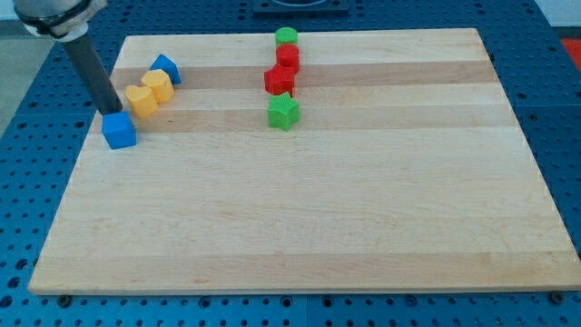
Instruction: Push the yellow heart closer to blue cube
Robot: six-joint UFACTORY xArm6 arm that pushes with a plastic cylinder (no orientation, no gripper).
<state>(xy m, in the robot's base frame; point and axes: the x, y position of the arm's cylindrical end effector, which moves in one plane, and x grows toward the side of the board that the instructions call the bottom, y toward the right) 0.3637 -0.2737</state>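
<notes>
Yellow heart point(141, 99) sat near the wooden board's point(300, 227) top-left, just above-right of the blue cube point(119, 131).
The board lay on a blue perforated table point(18, 182). My tip point(111, 112), a bare rod with nothing to open or close, stood left of the heart, touching the cube's top edge.

**Bystander blocks on the board**

Wooden board point(300, 227) sits on a blue perforated surface point(558, 82). Top centre: green cylinder point(287, 37), red cylinder point(288, 56) touching below it, then red star point(279, 79), green star point(283, 112) just beneath. Upper left: a second yellow block point(158, 84), possibly hexagonal, beside a blue triangular block point(165, 68).
</notes>
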